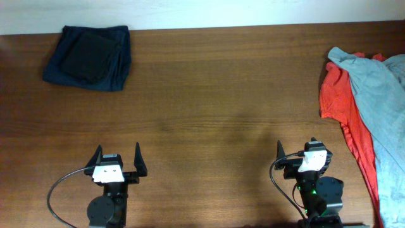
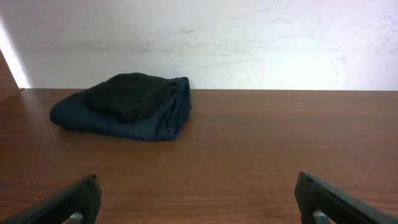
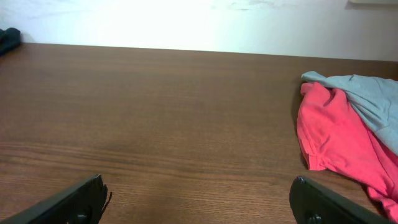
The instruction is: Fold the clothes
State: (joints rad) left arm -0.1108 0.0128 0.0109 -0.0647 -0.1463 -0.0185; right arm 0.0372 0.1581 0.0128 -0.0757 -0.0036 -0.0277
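Both grippers are spread wide and hold nothing. The left gripper (image 1: 118,157) and the right gripper (image 1: 297,152) stand low at the near edge of the table (image 1: 209,95), and their jaws point toward the far side.

The clothes to fold lie at the right edge, near the right gripper but apart from it. A pale grey-teal T-shirt (image 1: 380,82) is draped partly over a red T-shirt (image 1: 338,101), and both are crumpled and run off the right side of the overhead view. I judge them light, soft and limp. They will sag and bunch when lifted, and one layer may drag the other with it. The grey one is on top, so it should go first. A good hold seems to be a pinch at a free hem or shoulder, taking only one layer.

At the far left corner there is a dark navy bundle (image 1: 88,57), which looks already folded and is well apart from the heap. The middle of the table is bare wood, so nothing stands between the grippers and the shirts
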